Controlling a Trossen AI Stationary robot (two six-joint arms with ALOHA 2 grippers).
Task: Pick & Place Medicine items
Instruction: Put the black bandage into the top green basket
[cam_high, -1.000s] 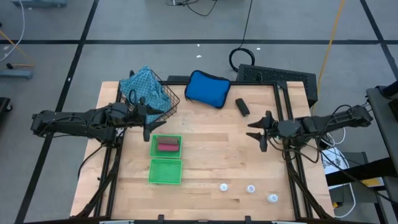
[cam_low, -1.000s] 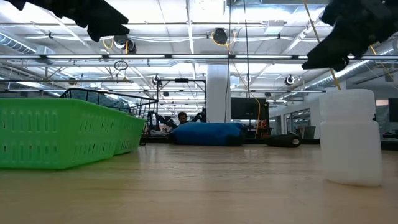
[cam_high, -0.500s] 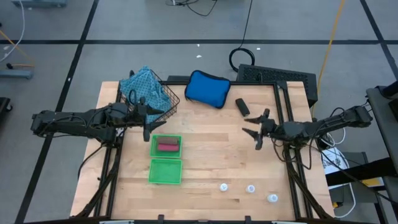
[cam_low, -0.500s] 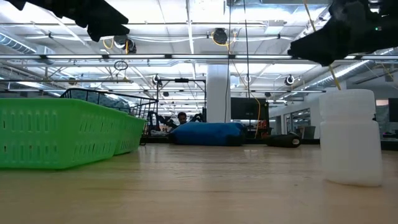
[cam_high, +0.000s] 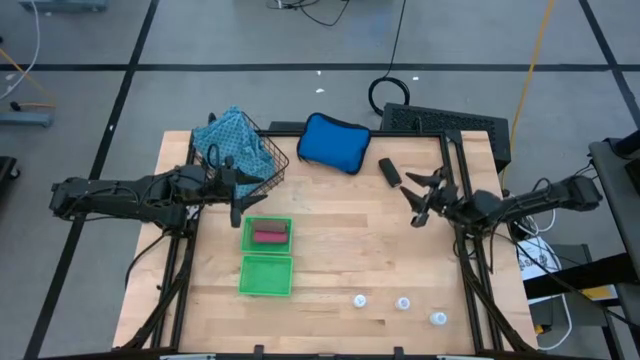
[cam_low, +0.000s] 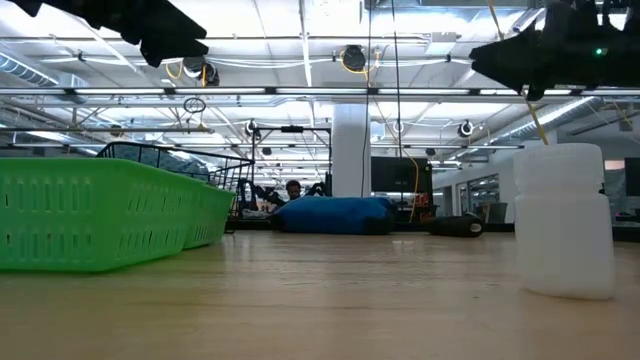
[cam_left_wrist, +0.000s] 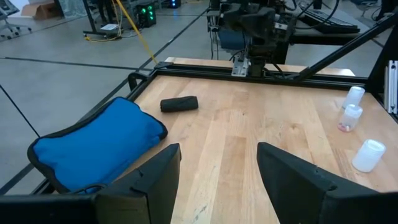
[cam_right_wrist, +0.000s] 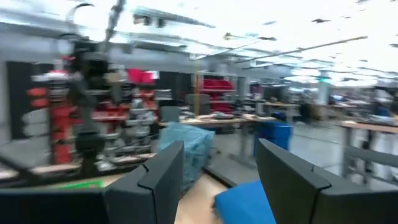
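Observation:
A black oblong piece (cam_high: 389, 172) lies on the table near the far right, also in the left wrist view (cam_left_wrist: 179, 103). Pink and brown pieces (cam_high: 268, 234) lie in a green basket (cam_high: 247, 226). Three small white bottles (cam_high: 403, 303) stand near the front right edge, one close in the low view (cam_low: 560, 220). My right gripper (cam_high: 413, 198) hovers open just near of the black piece, tipped upward. My left gripper (cam_high: 236, 196) hangs open at the table's left, beside a wire basket.
A bright-blue padded pouch (cam_high: 333, 142) lies at the far middle. A black wire basket (cam_high: 276, 166) at the far left holds a light-blue patterned cloth (cam_high: 233, 142). A second green basket (cam_high: 266, 276) sits in front of the first. Bare wood spans the middle.
My right gripper has tipped up from near level to pointing a little above level, rolled about its own line, and shifted a little toward the table's far edge, closer to the black piece. Its fingers stay open.

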